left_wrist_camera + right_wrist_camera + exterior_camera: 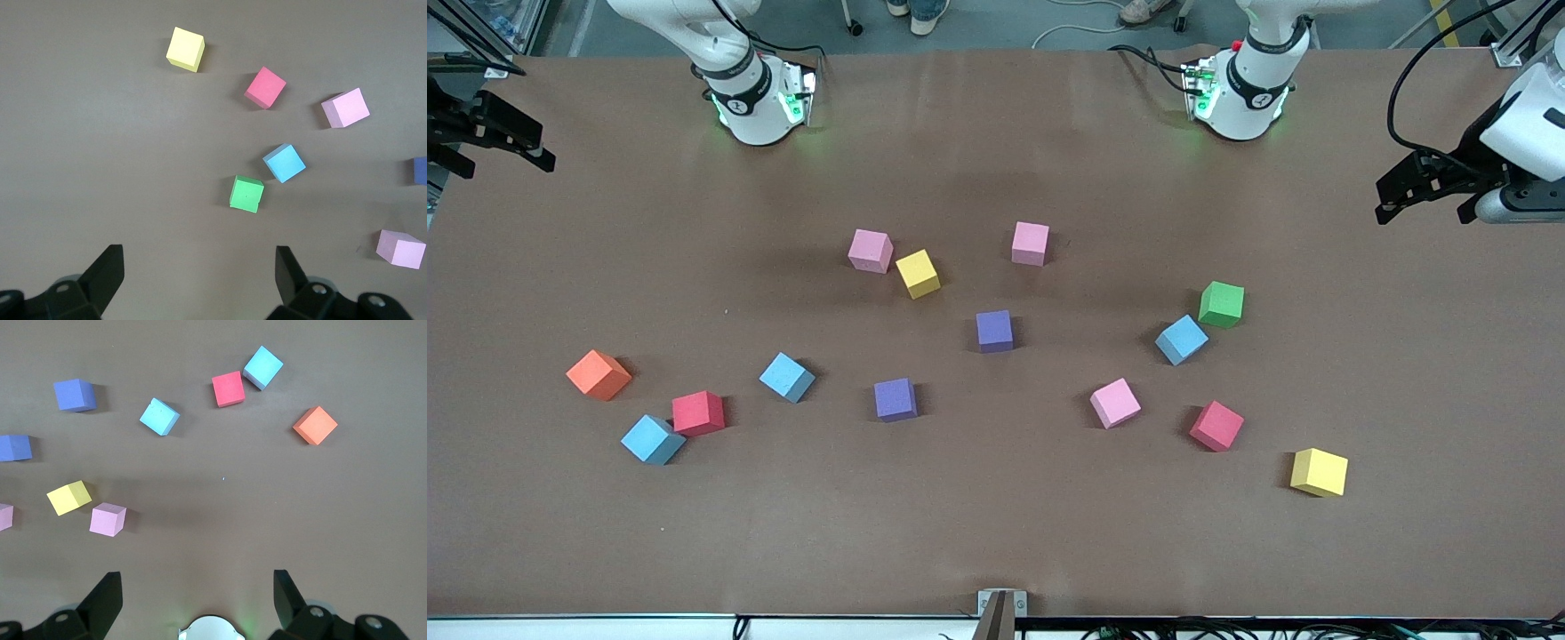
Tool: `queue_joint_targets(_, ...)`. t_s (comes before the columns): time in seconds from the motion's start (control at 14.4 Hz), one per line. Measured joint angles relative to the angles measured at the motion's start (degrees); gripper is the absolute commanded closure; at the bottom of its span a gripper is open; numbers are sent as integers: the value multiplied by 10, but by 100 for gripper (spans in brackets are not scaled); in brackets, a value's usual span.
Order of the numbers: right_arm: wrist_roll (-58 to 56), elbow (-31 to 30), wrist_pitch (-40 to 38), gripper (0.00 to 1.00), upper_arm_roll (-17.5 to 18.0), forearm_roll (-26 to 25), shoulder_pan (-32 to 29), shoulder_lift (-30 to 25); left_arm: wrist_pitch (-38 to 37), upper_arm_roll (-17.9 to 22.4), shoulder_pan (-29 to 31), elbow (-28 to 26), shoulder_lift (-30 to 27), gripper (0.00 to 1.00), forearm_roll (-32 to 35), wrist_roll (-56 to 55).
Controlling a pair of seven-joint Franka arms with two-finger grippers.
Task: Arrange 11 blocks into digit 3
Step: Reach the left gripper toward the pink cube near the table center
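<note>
Cubes [994, 331] scattered around the purple cube; left claw [1423, 191] and right claw [494, 142] open over bench [996, 533] ends.

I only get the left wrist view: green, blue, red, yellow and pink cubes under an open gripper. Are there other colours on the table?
Observer: Yes. An orange cube lies toward the right arm's end of the table.
Operator: So there's a second arm?
Observer: Yes. The right gripper waits open and empty above its end of the table, as your left gripper does at its own end.
Operator: Any more colours?
Observer: A purple cube sits mid-table, with a second purple cube nearer the front camera.
</note>
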Motion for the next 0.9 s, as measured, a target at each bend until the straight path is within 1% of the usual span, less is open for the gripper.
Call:
queue_joint_targets(0.42, 0, 0, 0, 0, -2, 0, 0, 0, 0, 0, 1, 10, 2, 0, 0, 0)
queue_joint_targets(0.69, 0, 2, 0, 0, -3, -1, 0, 0, -4, -2, 0, 10, 24, 0, 0, -6)
queue_joint_targets(0.83, 0, 4, 0, 0, -3, -6, -1, 0, -4, -15, -5, 3, 40, 0, 0, -42)
queue_joint_targets(0.9, 0, 4, 0, 0, -4, -8, -2, 2, -4, -30, -7, 0, 49, 0, 0, -73)
